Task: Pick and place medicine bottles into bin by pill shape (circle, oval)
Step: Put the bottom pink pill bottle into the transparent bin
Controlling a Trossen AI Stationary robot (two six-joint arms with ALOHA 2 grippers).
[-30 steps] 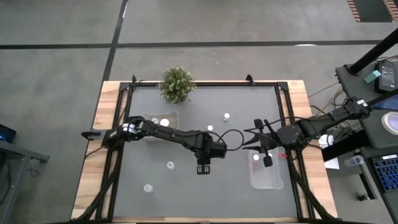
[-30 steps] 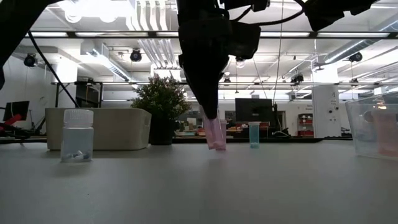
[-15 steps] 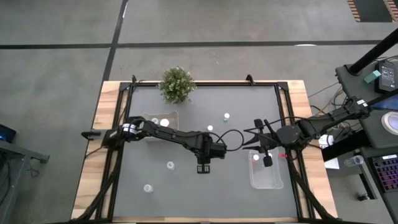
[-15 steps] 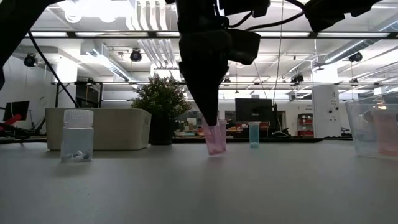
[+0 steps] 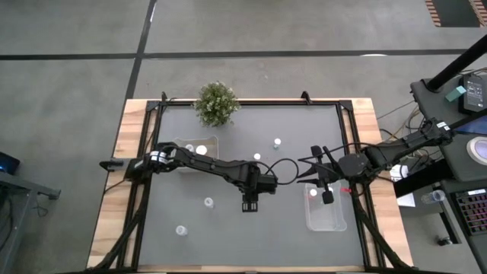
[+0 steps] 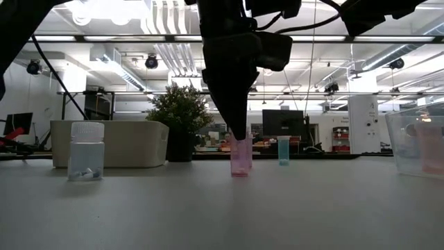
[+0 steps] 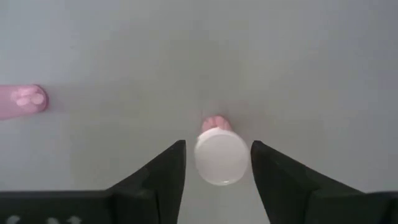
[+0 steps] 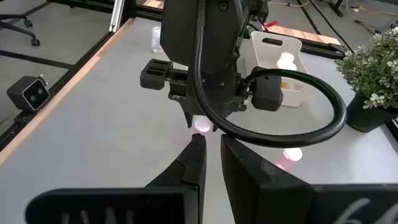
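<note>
**Pink bottle upright on the grey worktop**

The grey worktop point(image 5: 228, 228), edged in pale wood, sits on a concrete floor; beyond it, a hall with ceiling lamps, desks and monitors. The left pincer point(image 7: 217, 163) stands over the middle, jaws parted either side of a pink-tinted medicine bottle point(image 6: 241, 154), white cap point(image 7: 221, 157) up, not touching it. The right pincer point(image 8: 211, 149) waits near the right-hand clear bin point(image 5: 326, 221), fingers together, empty. Another bottle point(image 6: 87, 151) stands in the foreground; a potted plant point(image 5: 216, 103) marks the far edge.
</note>
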